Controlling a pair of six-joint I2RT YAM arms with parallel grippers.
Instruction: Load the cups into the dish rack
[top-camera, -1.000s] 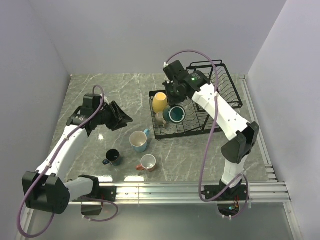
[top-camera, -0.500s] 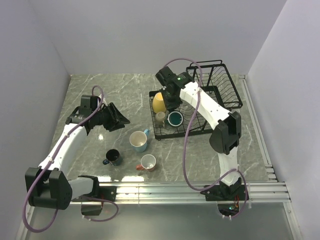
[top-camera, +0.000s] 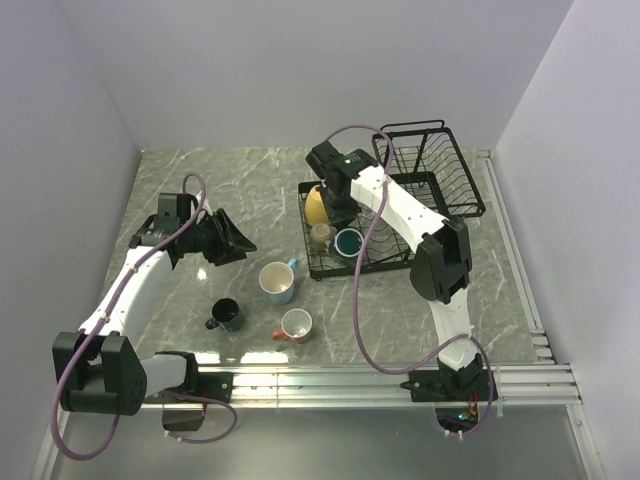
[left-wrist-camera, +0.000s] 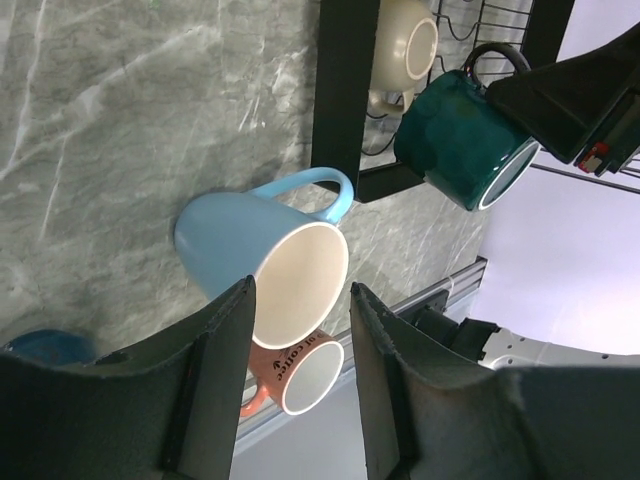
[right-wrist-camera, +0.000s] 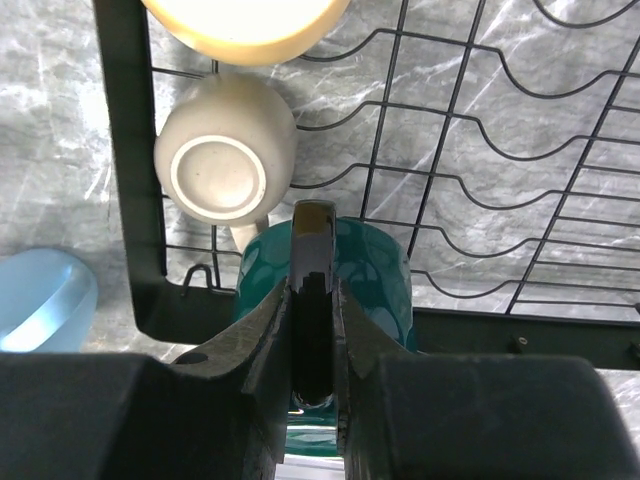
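My right gripper (right-wrist-camera: 313, 290) is shut on the handle of the dark green mug (right-wrist-camera: 375, 270) and holds it over the front of the dish rack's lower tray (top-camera: 400, 258); the mug also shows in the top view (top-camera: 349, 241). The yellow mug (top-camera: 317, 204) and the small olive-tan mug (top-camera: 320, 234), upside down, sit in the tray. My left gripper (left-wrist-camera: 300, 300) is open and empty, above and to the left of the light blue mug (top-camera: 277, 283). The navy mug (top-camera: 225, 315) and the salmon-pink mug (top-camera: 296, 325) stand on the table.
The rack's raised upper basket (top-camera: 440, 160) stands at the back right. Grey walls close off the table at the left, back and right. An aluminium rail (top-camera: 380, 378) runs along the near edge.
My right arm has swung left and carried the green mug slightly nearer the tray's front edge. My left gripper has drawn back a little to the left, still open.
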